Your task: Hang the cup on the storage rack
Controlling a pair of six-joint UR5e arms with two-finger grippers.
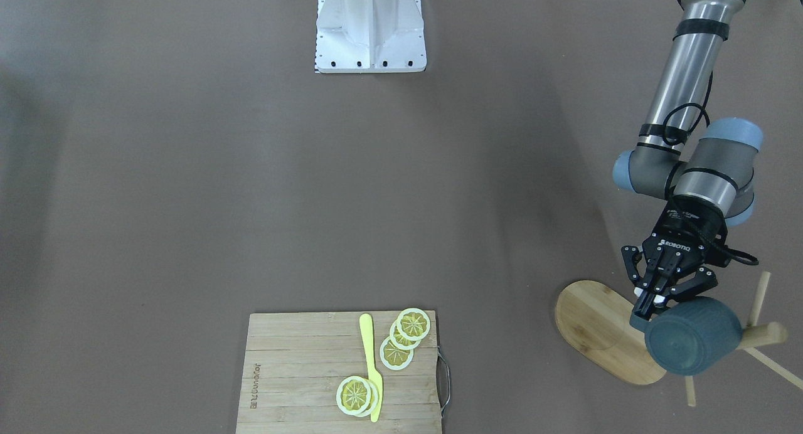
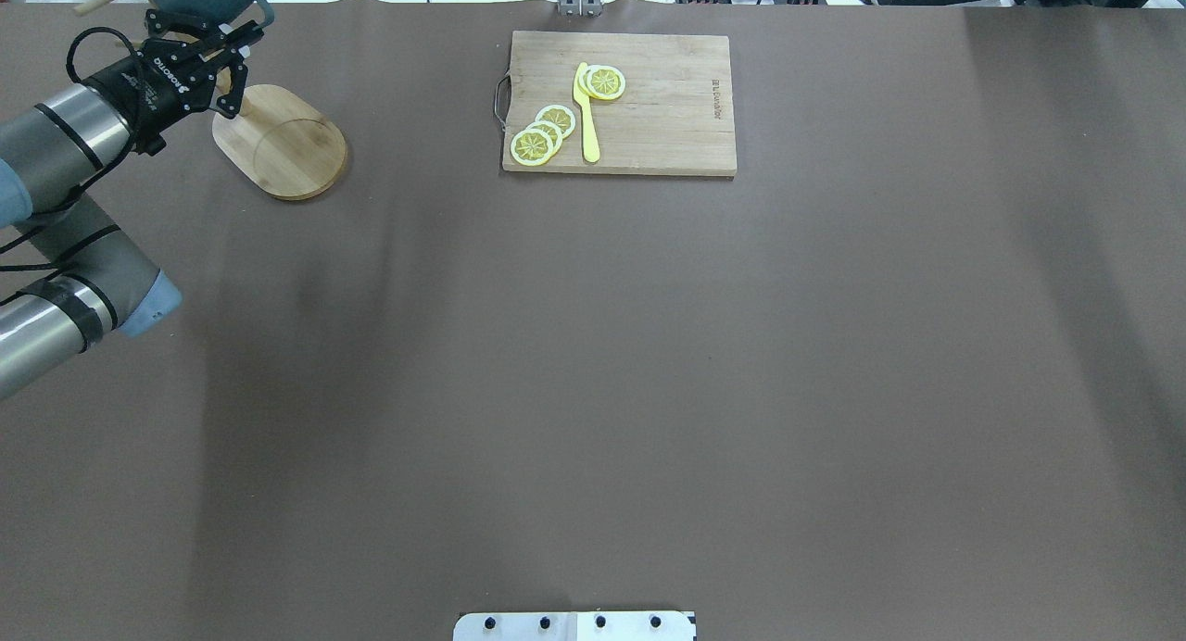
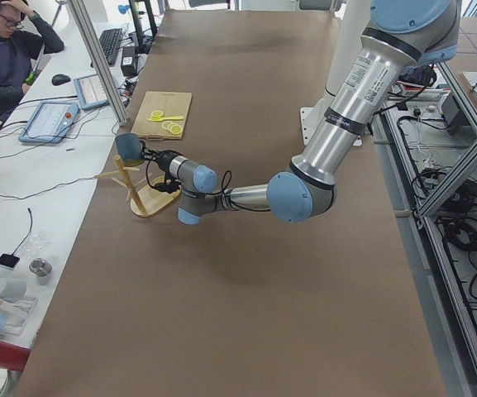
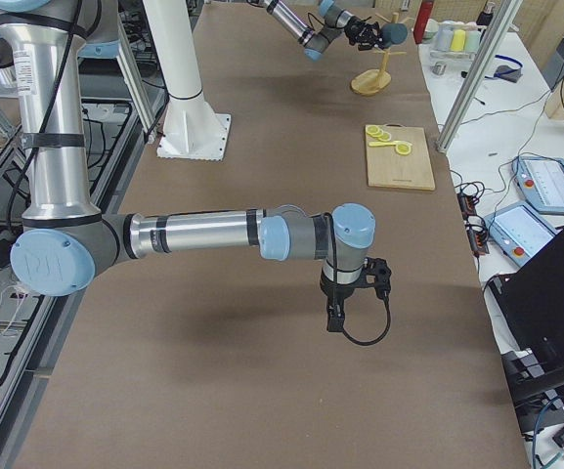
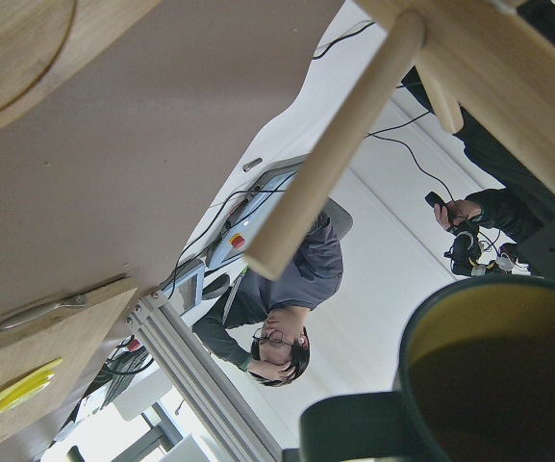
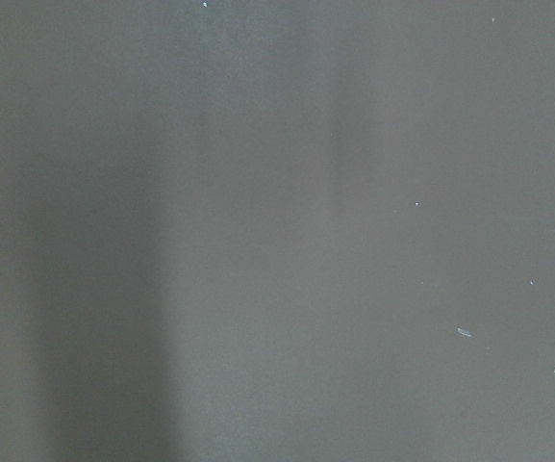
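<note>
At the storage rack (image 1: 593,324), dark teal cup (image 1: 693,337), yellow-green inside, in grip of left claw (image 1: 651,303).

Lighting even, diffuse, from overhead. Counter (image 2: 593,391) surface matte. In the overhead view, broad soft shadow bands cross it, one left of the cutting board (image 2: 619,104) and one well to its right. Exterior views sharp. Left wrist view: cup (image 5: 493,385) close and soft-focused, white background overexposed. Right wrist view dim, low contrast.
</note>
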